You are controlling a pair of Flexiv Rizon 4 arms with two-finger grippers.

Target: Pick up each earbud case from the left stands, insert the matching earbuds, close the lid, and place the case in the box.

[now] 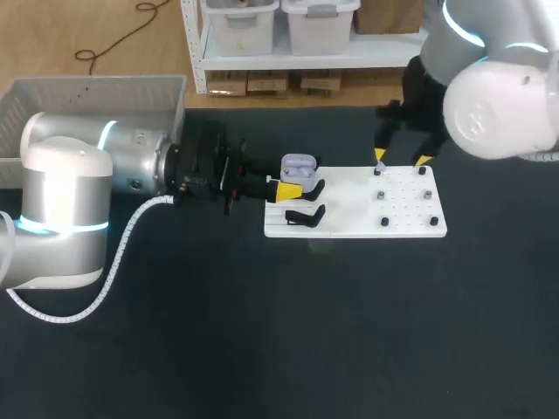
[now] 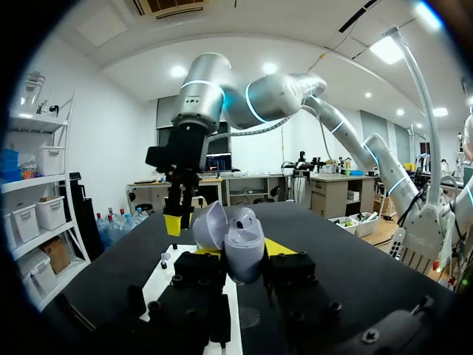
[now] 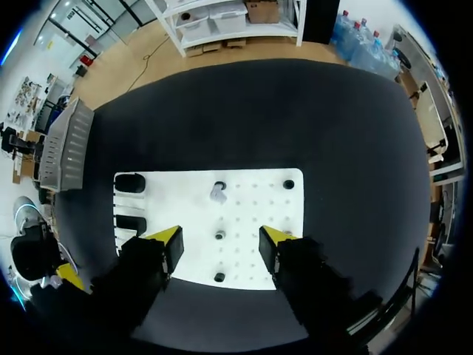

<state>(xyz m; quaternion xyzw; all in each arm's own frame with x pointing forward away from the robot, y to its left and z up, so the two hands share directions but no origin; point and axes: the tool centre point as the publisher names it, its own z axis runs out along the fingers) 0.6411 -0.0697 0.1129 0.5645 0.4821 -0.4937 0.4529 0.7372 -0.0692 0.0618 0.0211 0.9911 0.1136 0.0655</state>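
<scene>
Earbud case [image 2: 242, 235], lid open, in grasp of left gripper [image 2: 244, 250]; right gripper [image 3: 220, 248] released above board [image 3: 251, 196].

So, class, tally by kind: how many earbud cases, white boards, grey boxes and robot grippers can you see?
earbud case: 1
white board: 1
grey box: 1
grippers: 2, the left gripper and the right gripper
Total: 5
</scene>
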